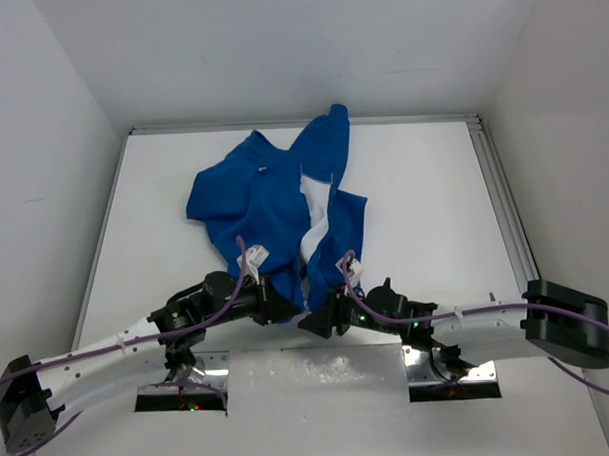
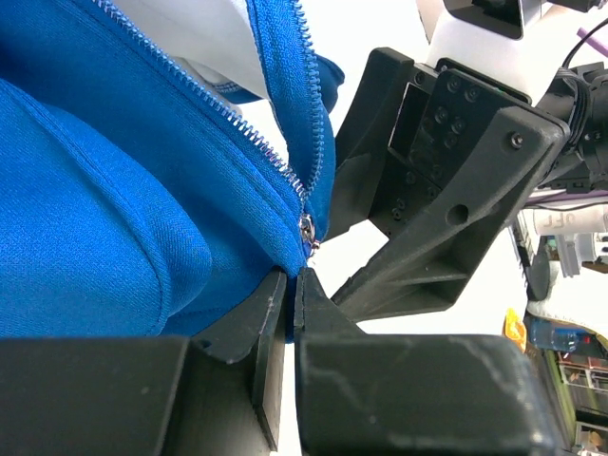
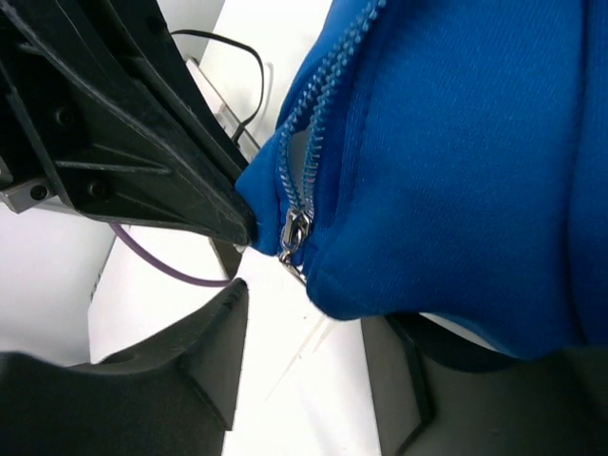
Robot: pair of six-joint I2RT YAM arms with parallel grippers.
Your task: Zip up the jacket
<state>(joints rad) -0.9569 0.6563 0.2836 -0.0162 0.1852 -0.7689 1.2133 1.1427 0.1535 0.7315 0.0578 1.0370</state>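
While left fingers [image 2: 242, 328] clench the soft blue fleece jacket [image 2: 114, 209], right fingers [image 3: 171, 375] gape.

We see the jacket [image 2: 104, 247] as soft, matt blue fleece with a fine nap, just above the left gripper [image 2: 290, 285], itself matt, faintly grainy black plastic. The zipper [image 2: 214, 109] has pale, shiny teeth. The slider [image 3: 293, 233], beside the right gripper [image 3: 304, 323], is glossy metal.
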